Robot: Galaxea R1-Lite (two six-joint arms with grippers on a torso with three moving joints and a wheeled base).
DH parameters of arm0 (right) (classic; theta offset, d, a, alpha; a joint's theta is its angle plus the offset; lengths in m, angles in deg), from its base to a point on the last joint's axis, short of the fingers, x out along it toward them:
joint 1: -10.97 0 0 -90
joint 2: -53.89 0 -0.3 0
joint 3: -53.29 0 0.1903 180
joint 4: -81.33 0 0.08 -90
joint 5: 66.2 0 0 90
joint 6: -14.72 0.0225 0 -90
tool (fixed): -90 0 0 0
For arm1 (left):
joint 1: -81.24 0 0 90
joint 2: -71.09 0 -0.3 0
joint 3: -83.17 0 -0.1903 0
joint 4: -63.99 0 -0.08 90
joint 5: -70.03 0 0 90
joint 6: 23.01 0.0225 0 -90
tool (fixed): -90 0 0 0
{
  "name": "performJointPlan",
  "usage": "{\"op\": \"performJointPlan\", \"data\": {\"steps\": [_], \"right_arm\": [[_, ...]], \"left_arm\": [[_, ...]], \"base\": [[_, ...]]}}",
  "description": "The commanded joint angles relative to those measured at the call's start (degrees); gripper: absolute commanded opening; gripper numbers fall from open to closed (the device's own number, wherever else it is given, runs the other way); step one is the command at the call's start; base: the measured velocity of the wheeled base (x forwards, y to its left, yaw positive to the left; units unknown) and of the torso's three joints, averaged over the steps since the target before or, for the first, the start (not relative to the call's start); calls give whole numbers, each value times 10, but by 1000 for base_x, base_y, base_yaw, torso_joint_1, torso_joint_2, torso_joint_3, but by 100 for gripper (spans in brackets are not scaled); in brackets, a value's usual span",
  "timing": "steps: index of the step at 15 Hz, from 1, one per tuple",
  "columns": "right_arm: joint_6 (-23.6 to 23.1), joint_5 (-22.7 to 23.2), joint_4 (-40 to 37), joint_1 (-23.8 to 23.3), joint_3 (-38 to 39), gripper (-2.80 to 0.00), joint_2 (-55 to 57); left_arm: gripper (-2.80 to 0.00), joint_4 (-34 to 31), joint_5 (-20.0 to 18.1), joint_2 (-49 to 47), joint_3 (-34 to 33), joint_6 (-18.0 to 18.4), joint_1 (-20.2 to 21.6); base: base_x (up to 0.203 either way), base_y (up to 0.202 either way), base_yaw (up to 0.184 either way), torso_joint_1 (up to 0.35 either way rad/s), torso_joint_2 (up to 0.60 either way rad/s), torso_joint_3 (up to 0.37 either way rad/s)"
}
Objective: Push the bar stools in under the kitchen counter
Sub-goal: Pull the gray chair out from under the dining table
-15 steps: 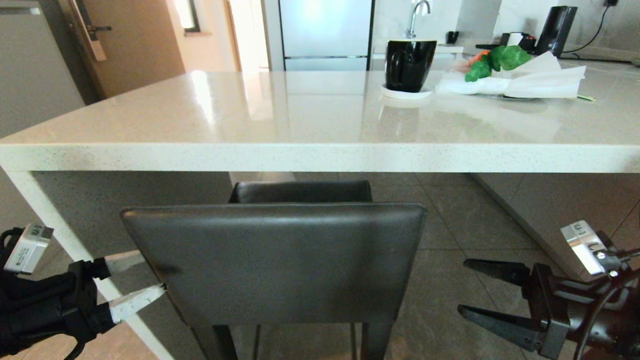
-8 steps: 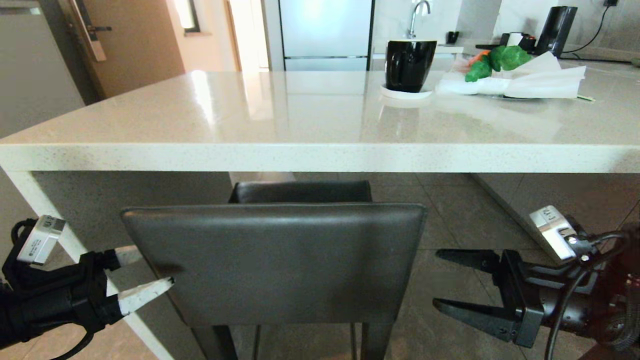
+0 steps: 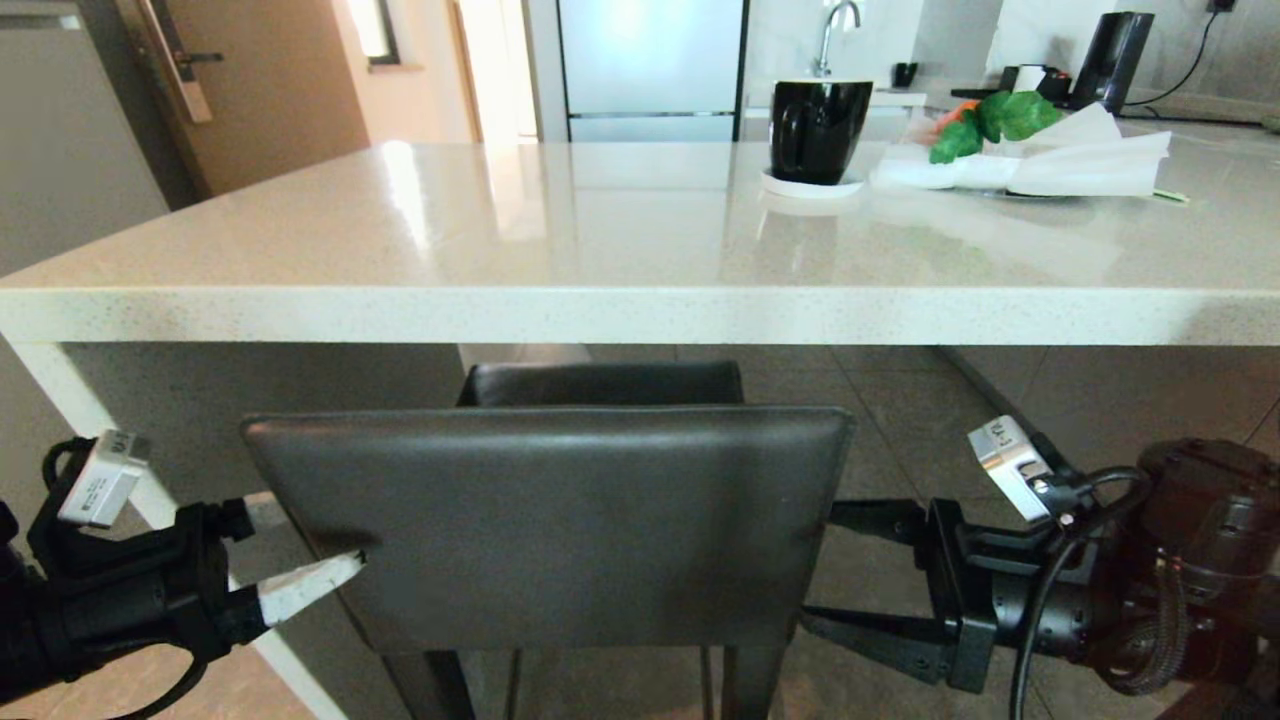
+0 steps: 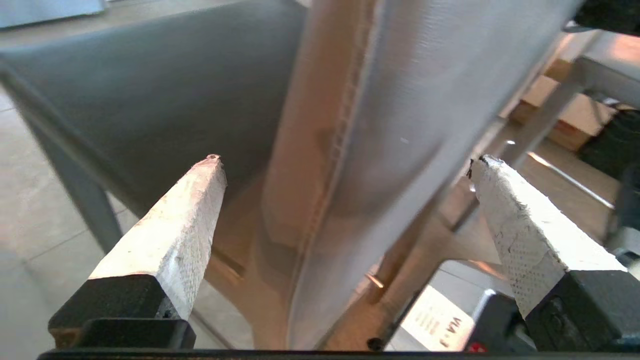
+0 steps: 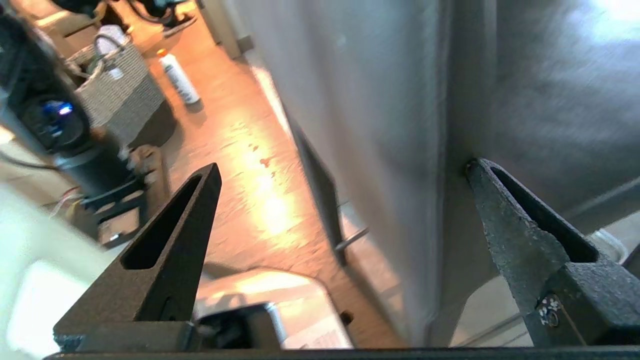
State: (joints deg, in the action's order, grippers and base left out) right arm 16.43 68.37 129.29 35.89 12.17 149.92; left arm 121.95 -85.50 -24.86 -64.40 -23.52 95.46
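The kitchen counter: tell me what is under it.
Under the kitchen counter shows the dark seat of a bar stool, with grey tiled floor beside it. The stool's own backrest stands in front and covers most of its seat and legs.

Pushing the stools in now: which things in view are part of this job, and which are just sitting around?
Part of the job:
near stool
counter
left gripper, open at the near stool's edge
right gripper, open at its other edge

Just sitting around:
black mug
white paper
green vegetable
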Motion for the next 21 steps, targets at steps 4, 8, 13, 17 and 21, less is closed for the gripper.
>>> {"op": "performJointPlan", "data": {"steps": [4,8,13,17,21], "right_arm": [[1,-17,39,4,-19,0,50],[1,-27,39,22,-31,0,52],[1,-32,39,29,-36,0,50],[1,-32,39,32,-38,0,50],[1,-40,39,42,-40,0,50]], "left_arm": [[0,5,9,-3,0,3,-11],[0,5,37,-2,4,3,-14],[0,5,35,-2,-2,10,-32],[0,17,36,0,-13,10,-50],[0,29,37,-2,-19,10,-52]], "base": [[0,0,0,0,0,0],[0,0,0,0,0,0],[0,0,0,0,0,0],[0,0,0,0,0,0],[0,0,0,0,0,0]]}}
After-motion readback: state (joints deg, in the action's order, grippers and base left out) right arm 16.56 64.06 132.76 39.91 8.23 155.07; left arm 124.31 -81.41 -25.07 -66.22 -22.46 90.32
